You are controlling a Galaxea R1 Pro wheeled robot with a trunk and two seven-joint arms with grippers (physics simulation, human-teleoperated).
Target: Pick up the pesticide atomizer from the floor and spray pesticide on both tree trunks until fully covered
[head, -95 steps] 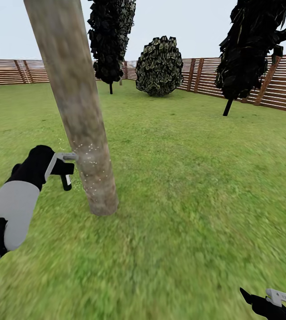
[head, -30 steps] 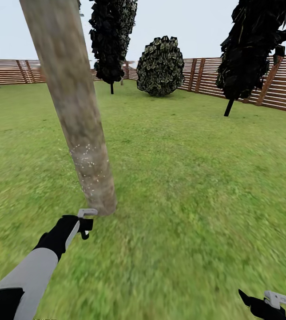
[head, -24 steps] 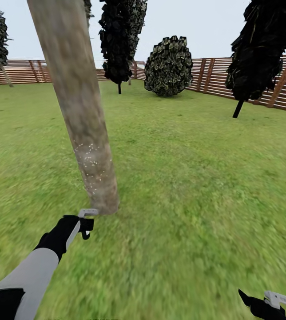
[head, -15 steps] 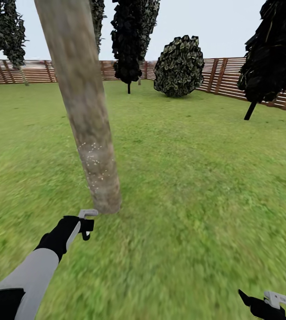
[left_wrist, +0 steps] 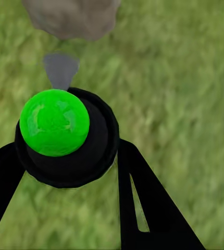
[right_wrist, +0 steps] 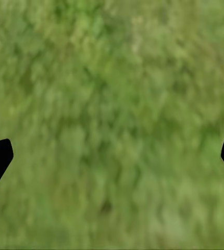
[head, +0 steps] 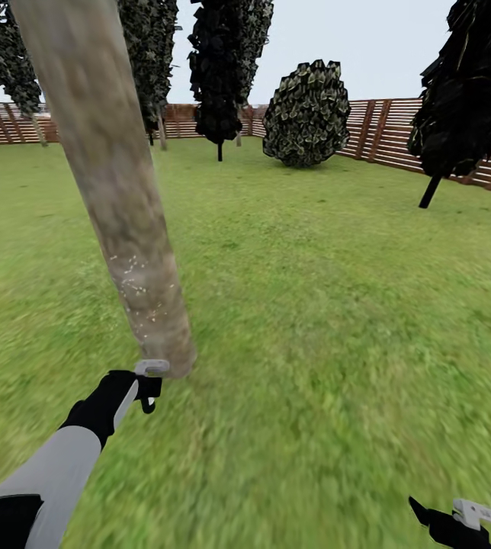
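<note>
My left gripper (left_wrist: 65, 156) grips the atomizer (left_wrist: 65, 136); only the trunk's (head: 108, 191) base is speckled, the rest unsprayed

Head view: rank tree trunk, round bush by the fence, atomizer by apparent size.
1. tree trunk, nearest the camera, which inflates it.
2. round bush, far off at the fence, so it looks smaller than it is.
3. atomizer, in the left tool.
</note>
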